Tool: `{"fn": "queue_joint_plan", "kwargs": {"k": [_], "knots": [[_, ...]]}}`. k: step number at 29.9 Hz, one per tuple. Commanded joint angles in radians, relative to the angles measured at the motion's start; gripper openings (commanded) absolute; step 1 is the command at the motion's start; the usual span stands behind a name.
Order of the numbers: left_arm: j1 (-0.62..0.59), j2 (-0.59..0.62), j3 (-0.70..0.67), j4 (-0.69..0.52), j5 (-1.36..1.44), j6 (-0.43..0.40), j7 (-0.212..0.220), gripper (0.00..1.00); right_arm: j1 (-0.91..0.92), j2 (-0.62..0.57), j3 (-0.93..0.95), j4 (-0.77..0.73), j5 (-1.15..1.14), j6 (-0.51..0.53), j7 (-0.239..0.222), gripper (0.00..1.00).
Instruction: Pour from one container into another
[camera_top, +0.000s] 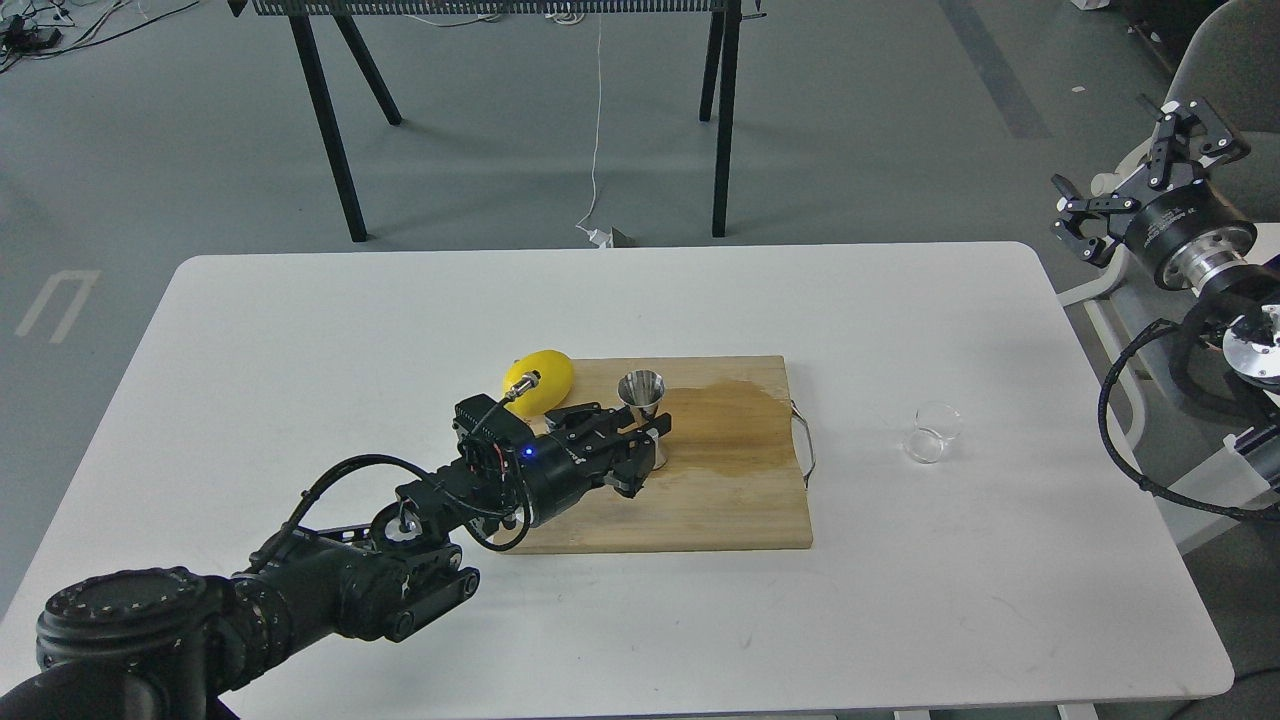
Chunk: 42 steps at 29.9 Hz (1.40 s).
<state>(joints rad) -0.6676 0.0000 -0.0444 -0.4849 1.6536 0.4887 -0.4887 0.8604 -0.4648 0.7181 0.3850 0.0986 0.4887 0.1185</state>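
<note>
The steel jigger (642, 393) stands on the wooden cutting board (720, 500), near its back left part. My left gripper (648, 440) reaches in from the left and is partly open around the jigger at its narrow waist; the fingers hide the jigger's lower cone. The clear glass cup (932, 432) sits alone on the white table, to the right of the board and well away from both grippers. My right gripper (1135, 175) hangs open in the air beyond the table's right edge, holding nothing.
A yellow lemon (545, 375) lies at the board's back left corner, just behind my left wrist. A dark wet patch (735, 410) spreads over the board to the right of the jigger. The white table (300, 330) bears them all.
</note>
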Motion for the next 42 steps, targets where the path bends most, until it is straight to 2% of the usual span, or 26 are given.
{"fn": "queue_joint_plan", "kwargs": {"k": [1,7,13,42], "knots": [[0.009,0.000,0.000,-0.014,0.000,0.000,0.000,0.61,-0.001,0.000,0.000,0.000,0.000,0.000,0.000,0.99],[0.014,0.000,0.000,-0.021,0.003,0.000,0.000,0.72,-0.001,-0.002,0.001,0.000,0.000,0.000,0.000,0.99],[0.016,0.000,0.001,-0.058,0.003,0.000,0.000,0.75,-0.001,-0.003,0.001,0.000,0.000,0.000,0.000,0.99],[0.032,0.000,-0.006,-0.026,-0.006,0.000,0.000,0.75,0.000,-0.002,0.003,0.002,0.001,0.000,0.001,0.99]]}}
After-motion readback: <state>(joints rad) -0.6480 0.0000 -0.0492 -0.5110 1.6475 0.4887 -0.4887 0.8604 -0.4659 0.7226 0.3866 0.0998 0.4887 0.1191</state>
